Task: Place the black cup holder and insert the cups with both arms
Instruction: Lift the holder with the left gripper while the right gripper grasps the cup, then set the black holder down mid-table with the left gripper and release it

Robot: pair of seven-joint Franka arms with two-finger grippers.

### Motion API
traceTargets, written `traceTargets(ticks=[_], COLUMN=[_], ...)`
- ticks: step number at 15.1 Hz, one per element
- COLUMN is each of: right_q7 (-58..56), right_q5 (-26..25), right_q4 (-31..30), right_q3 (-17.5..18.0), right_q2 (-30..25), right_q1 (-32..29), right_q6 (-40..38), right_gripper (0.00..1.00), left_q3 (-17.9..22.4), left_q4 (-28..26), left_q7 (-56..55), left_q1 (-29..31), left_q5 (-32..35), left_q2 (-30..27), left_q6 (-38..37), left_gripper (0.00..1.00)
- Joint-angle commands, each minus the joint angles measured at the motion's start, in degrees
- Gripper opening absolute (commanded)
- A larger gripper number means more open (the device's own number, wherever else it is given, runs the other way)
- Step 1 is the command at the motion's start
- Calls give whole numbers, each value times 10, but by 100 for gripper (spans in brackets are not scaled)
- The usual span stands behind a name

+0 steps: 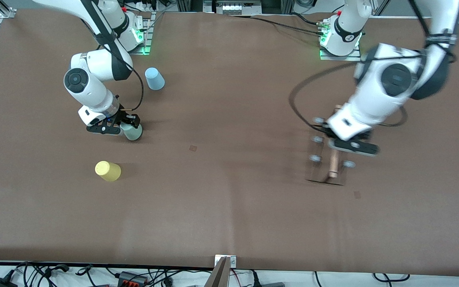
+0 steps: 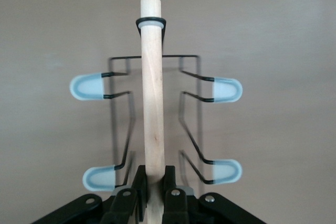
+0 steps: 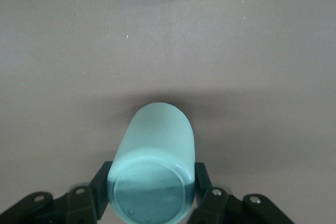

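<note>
No readable text, labels, brands or signs on cups, rack, pincers or worktop.

Arms (image 1: pixel 94 85): white jointed shells, black round joint caps.
Cables: black, looping beside wrists.
Grippers (image 1: pixel 112 128): black, two-fingered, silver screws.
Bases (image 1: pixel 339 38): green lights.
</note>
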Motion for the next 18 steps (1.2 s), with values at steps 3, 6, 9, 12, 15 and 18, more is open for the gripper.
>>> traceTargets(ticks=[3, 6, 9, 12, 15, 18], right_q7=[-7, -8, -8, -8, -8, -7], right_q5=[4, 2, 2, 2, 2, 2], right_q4=[20, 53, 55, 55, 55, 55], right_q3=[-1, -1, -1, -1, -1, -1], right_q2=[-106, -106, -106, -106, -106, -105], right_q1=[-6, -7, -6, -7, -6, -7], right_q6=[-129, -161, -161, -162, -163, -171], right_gripper=[33, 33, 33, 33, 33, 33], left_q3=[-116, -135, -134, -133, -133, -130], left_q4=[78, 124, 157, 159, 159, 157], left_q7=[-138, -206, -257, -280, -311, -330], left_q1=[5, -28, -67, -88, -105, -116], left_q5=[-1, 0, 7, 7, 7, 9], left_q2=[66, 110, 147, 168, 187, 204], left_q6=[-13, -9, -8, -6, 24, 59], left_gripper=[1, 1, 1, 1, 1, 2])
